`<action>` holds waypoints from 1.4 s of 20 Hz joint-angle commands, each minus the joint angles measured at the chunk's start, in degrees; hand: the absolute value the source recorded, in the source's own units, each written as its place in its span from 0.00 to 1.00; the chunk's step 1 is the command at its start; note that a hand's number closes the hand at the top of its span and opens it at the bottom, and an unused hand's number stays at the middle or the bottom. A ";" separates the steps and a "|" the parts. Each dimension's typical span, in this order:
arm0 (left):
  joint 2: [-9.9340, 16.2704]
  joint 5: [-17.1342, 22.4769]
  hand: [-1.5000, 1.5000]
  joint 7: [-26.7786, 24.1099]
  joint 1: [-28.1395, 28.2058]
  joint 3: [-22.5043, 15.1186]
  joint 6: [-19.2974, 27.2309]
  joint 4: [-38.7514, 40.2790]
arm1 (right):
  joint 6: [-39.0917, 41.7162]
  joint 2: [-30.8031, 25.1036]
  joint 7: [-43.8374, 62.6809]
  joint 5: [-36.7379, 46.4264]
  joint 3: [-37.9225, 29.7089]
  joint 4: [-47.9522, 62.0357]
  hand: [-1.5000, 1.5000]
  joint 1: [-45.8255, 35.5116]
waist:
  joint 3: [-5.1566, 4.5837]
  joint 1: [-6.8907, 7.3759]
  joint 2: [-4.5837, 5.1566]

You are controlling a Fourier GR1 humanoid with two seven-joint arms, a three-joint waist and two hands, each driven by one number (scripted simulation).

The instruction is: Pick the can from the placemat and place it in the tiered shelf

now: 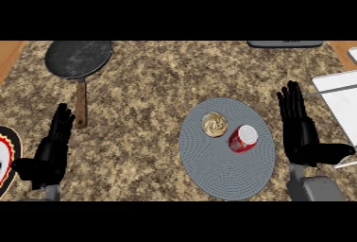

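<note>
Head view, granite-patterned counter [153,85]. Round grey placemat [223,165] lies right of centre. On its upper part: a red can [241,138] with a white top, standing upright, toward the mat's right edge; just beside it on the left, a small round swirled item [214,124], tan and white, identity cannot be told. The two sit close, whether touching cannot be told. Right hand [300,130] shows just right of the placemat, fingers straight, pressed together and pointing up the frame, thumb out to the right; it holds nothing and is apart from the can. Left hand [50,151] shows at the lower left, fingers likewise straight and together, pointing up, holding nothing. Dark frying pan [78,57] at the upper left, its brown handle running down toward the left hand's fingertips without touching. White tiered shelf [338,101] enters from the right edge, beside the right hand. Part of a plate [7,156] with a red and yellow rim shows at the left edge. A grey object [284,43] is cut off at the top edge
</note>
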 commanded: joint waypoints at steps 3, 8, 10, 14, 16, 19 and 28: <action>2.01 2.98 0.50 7.45 1.66 0.88 -3.78 3.94 | -8.74 -5.41 2.96 7.08 -3.08 -5.71 1.00 6.60 | -0.69 -1.23 -2.48; -0.09 5.28 0.50 13.45 4.46 -0.68 -4.27 6.70 | -15.83 -17.57 14.10 15.92 -10.30 3.67 1.00 17.43 | -1.23 -4.60 -1.20; 2.28 7.48 0.50 17.92 1.31 0.24 -7.18 6.68 | -16.39 -12.58 17.86 11.88 -9.60 -1.41 1.00 17.80 | -0.79 -3.69 -2.10; 2.08 7.77 0.50 21.70 -3.46 0.38 -8.46 9.61 | -13.11 -14.24 17.43 11.29 -9.25 -16.43 0.00 29.19 | -0.64 -1.53 -2.40; 0.71 6.69 0.50 19.92 -1.53 -0.49 -8.61 9.79 | -11.80 -15.85 21.89 13.67 -6.89 -23.73 0.00 30.70 | -0.65 -0.75 -2.38; 2.68 7.85 0.50 22.23 -4.87 1.32 -9.87 9.95 | -7.99 -17.64 25.31 15.10 -2.40 -30.43 0.00 34.13 | -0.68 -0.80 -2.35; 1.21 6.36 0.50 20.33 -3.48 0.75 -10.39 10.40 | -3.15 -28.54 56.81 18.48 -0.83 -48.03 0.00 28.63 | -0.77 0.92 -2.03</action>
